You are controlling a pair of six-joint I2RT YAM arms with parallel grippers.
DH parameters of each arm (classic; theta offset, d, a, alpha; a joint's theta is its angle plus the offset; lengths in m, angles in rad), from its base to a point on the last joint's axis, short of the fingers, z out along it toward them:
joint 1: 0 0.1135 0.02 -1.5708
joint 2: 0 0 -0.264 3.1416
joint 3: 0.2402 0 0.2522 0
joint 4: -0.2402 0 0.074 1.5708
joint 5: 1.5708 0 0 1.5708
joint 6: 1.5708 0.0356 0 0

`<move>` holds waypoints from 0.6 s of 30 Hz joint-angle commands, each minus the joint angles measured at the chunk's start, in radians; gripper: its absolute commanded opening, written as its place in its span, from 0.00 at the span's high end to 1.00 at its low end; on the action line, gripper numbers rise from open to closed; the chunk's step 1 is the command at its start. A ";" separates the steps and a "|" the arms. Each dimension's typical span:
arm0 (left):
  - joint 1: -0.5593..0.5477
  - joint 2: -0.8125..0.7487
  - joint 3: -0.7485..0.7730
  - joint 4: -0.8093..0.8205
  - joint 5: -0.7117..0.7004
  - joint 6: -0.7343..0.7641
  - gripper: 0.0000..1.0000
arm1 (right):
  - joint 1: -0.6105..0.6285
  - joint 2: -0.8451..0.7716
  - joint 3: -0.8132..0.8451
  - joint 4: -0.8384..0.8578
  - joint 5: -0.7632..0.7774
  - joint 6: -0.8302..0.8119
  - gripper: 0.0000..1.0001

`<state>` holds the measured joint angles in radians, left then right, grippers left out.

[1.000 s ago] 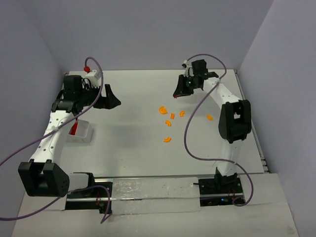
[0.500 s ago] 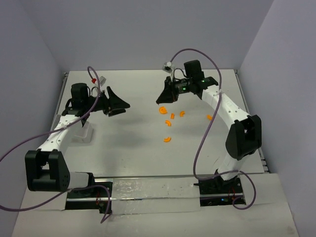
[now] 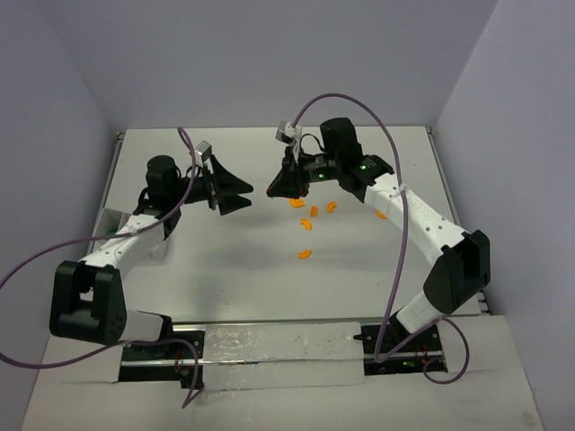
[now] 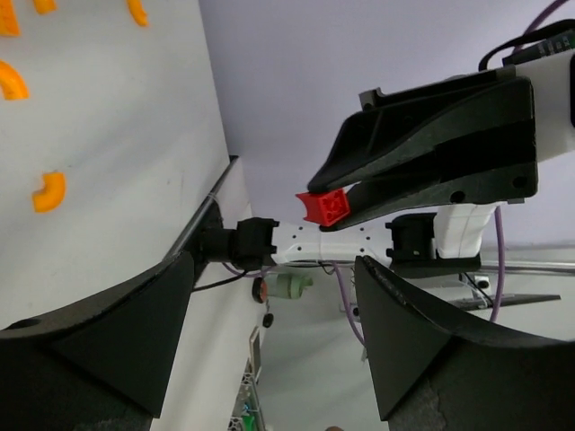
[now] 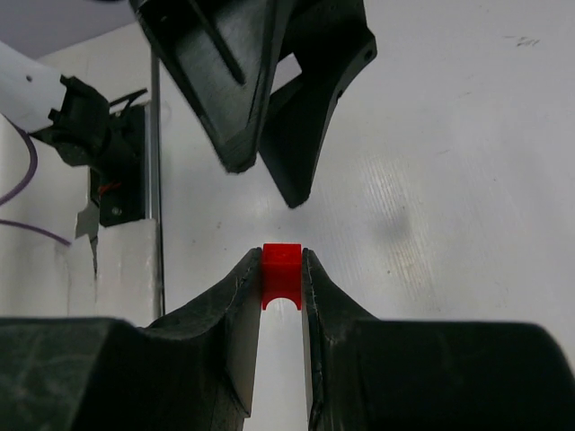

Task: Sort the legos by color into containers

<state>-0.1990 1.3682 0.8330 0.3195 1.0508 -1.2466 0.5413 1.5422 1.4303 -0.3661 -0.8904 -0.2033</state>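
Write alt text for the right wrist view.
The right pincer grips a small red plastic lego block at its tips, held over the white table. The left pincer points toward it from the top of the view, open and empty.

You see the left gripper (image 3: 244, 190) and right gripper (image 3: 274, 190) facing tip to tip above the worktop (image 3: 225, 260), with a block (image 5: 281, 267) between the right one's fingers (image 5: 238, 305). Curved pieces (image 3: 304, 253) lie scattered just right of centre, beneath and before the right gripper.

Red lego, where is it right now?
The red lego is pinched in the right gripper's tips, facing the open left gripper, beside the orange pieces in the top view.
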 commanded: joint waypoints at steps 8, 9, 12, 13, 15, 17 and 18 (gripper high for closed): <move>-0.042 0.048 -0.115 0.563 -0.065 -0.487 0.22 | 0.019 0.007 -0.049 0.316 0.124 0.346 1.00; -0.043 0.055 -0.116 0.586 -0.072 -0.516 0.22 | 0.019 0.010 -0.052 0.341 0.123 0.374 1.00; -0.044 0.061 -0.108 0.607 -0.075 -0.544 0.22 | 0.020 0.022 -0.055 0.362 0.118 0.412 1.00; -0.045 0.062 -0.104 0.610 -0.076 -0.554 0.24 | 0.021 0.026 -0.057 0.372 0.117 0.417 1.00; -0.046 0.063 -0.103 0.610 -0.076 -0.573 0.30 | 0.022 0.028 -0.057 0.397 0.112 0.425 1.00; -0.046 0.065 -0.101 0.602 -0.074 -0.592 0.35 | 0.022 0.033 -0.057 0.403 0.108 0.431 1.00; -0.046 0.066 -0.099 0.588 -0.072 -0.601 0.39 | 0.024 0.036 -0.057 0.408 0.103 0.436 1.00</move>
<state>-0.2409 1.4338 0.7109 0.8407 0.9914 -1.7764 0.5568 1.5631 1.3796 -0.0513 -0.7834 0.1864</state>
